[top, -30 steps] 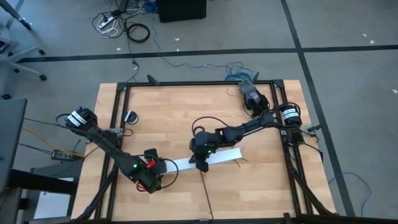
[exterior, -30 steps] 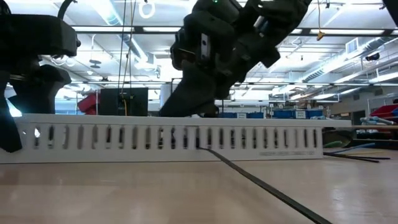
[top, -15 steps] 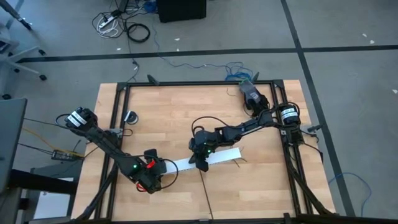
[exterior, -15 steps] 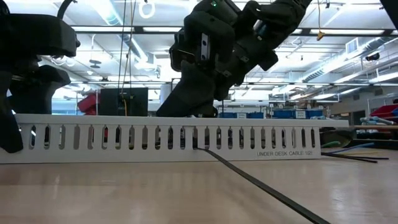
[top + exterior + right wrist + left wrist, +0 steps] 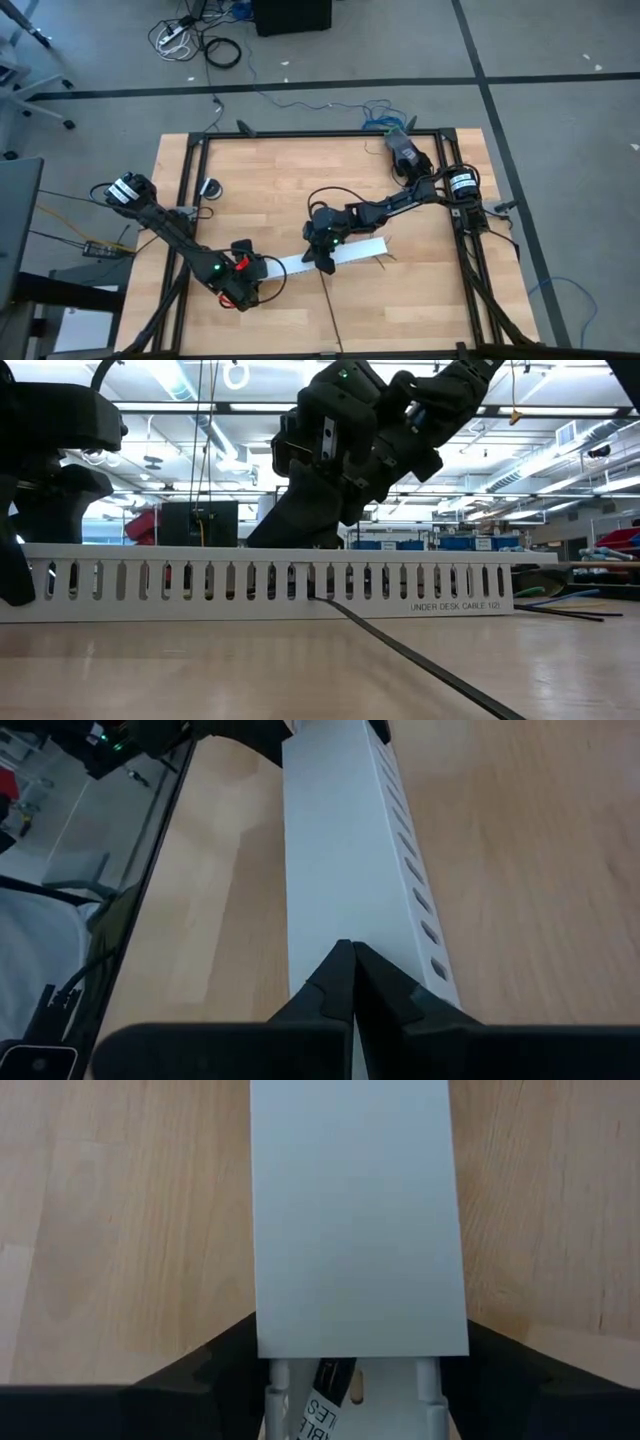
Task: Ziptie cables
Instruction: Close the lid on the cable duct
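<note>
Ziptie (image 5: 420, 658), a thin black strip, lies on the wooden table (image 5: 420, 300). It runs from the near wall of the white slotted channel (image 5: 260, 582) toward the near edge, one end at a slot about mid-length.

The right gripper (image 5: 352, 982) sits directly over the middle of the channel with its two dark fingers pressed fully together, gripping nothing that shows; from overhead (image 5: 322, 254) it rests at the channel's centre. The left gripper (image 5: 243, 283) is at the channel's left end, its fingers (image 5: 200, 1375) spread to either side of that end, bracketing the white cover.

Compared with a second ago, the channel has slid a little to the left along the table, and the ziptie's end has moved with it. Both arms otherwise hold the same posture.

Coloured cables (image 5: 565, 604) lie on the table beyond the channel's right end.
</note>
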